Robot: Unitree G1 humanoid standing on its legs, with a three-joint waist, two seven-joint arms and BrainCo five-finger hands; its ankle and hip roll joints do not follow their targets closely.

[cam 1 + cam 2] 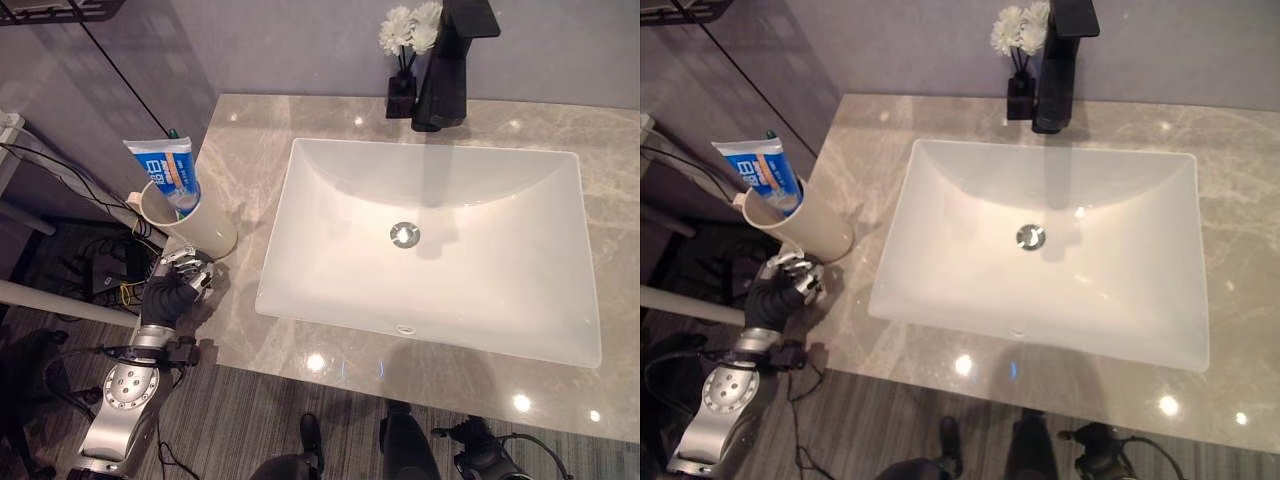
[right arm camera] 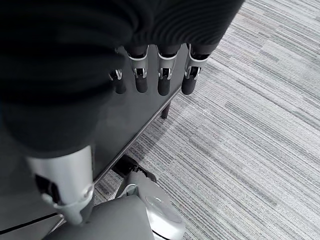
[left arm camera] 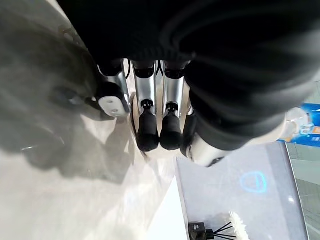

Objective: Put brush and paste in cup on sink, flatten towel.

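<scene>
My left hand (image 1: 180, 283) sits on the marble counter edge, fingers loosely curled and holding nothing, just beside the base of the cream plastic cup (image 1: 205, 228). The blue-and-white paste tube (image 1: 168, 172) stands inside that cup, a green brush tip barely peeking behind it. My right hand (image 2: 150, 75) hangs over the grey floor, fingers straight, empty. I see no towel, so I'd pull back gently, without nudging the cup toward the white sink (image 1: 330, 190).
</scene>
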